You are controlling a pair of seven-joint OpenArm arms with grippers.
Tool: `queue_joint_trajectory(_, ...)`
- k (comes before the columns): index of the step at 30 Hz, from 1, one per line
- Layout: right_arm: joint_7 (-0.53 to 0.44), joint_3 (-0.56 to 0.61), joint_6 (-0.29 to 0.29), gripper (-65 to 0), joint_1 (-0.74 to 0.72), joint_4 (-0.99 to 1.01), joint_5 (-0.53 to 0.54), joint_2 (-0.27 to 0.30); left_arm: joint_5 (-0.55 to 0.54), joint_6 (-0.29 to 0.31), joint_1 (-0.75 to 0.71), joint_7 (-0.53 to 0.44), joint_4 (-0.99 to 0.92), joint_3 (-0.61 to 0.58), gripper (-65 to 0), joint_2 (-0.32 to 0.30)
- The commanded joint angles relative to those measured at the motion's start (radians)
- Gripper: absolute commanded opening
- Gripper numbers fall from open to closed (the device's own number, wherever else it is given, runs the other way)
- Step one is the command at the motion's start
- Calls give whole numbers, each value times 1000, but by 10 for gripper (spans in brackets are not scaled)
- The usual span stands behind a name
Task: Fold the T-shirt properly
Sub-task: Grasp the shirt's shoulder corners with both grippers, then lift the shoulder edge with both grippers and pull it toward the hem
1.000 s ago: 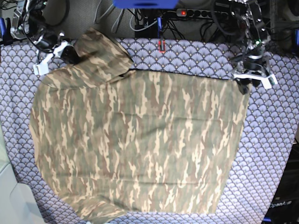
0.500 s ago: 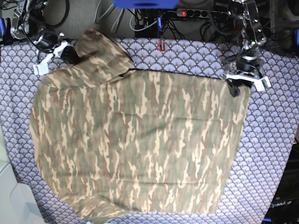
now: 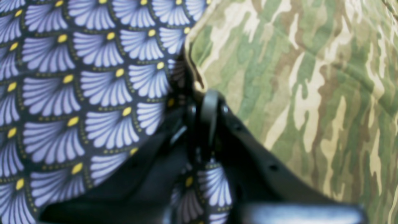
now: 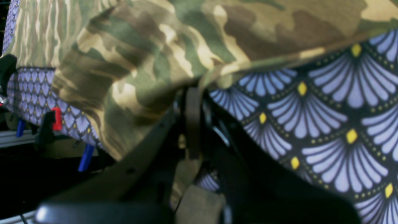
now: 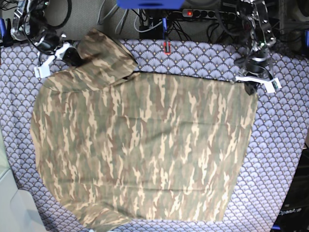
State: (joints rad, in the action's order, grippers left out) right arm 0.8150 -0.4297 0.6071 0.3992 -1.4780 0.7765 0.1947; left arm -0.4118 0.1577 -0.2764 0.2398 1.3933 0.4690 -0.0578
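Note:
The camouflage T-shirt [image 5: 145, 150] lies spread flat across the purple-grey fan-patterned tablecloth [image 5: 285, 145], one sleeve folded up at the far left. My left gripper [image 5: 250, 88] sits at the shirt's far right corner. In the left wrist view this gripper [image 3: 202, 93] is shut on the hem edge of the T-shirt [image 3: 295, 77]. My right gripper [image 5: 72, 55] is at the far left sleeve. In the right wrist view that gripper [image 4: 192, 93] is shut on a fold of the T-shirt [image 4: 140, 46], which drapes over it.
A red clamp [image 5: 167, 47] holds the tablecloth at the table's far edge, with a power strip [image 5: 198, 13] and cables behind it. A pale grey object [image 5: 12, 208] stands at the near left corner. Red [image 4: 56, 118] and blue [image 4: 85, 157] clamps show in the right wrist view.
My left gripper shifted a little left and closed on the shirt's corner. The right arm and the shirt's body have not moved.

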Motion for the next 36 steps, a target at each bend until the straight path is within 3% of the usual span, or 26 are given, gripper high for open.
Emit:
queue_joint_trajectory(1,45,-11,-51,-650,10,10,-121,30,-2,1,-7,13,16,0,-650,-6)
queue_joint_trajectory(7,43,-60,-46,-650,16,7,-119,39,-2,4,-57,13,39,12,-650,-10)
queue_joint_trajectory(11,43,-99,18,-650,39,-34,-121,42,-2,9,-119,13,122,47,-650,-9)
queue_joint_trajectory(15,43,-111,26,-650,93,-143,-119,33,-2,9,-163,13,171,46,-650,-10)
queue_joint_trajectory(25,37,-111,29,-650,203,-310,-116,-33,-2,10,-257,13,240,46,-650,-6)
queue_joint_trajectory(27,4,-117,66,-650,225,-324,-116,-47,-2,10,-275,13,254,46,-650,-6)
queue_joint_trajectory(28,-15,-133,91,-650,237,-327,-117,-57,-2,10,-283,13,258,46,-650,-4)
queue_joint_trajectory(36,-35,-228,91,-650,255,-323,-122,-91,-2,10,-355,13,318,43,-650,-3)
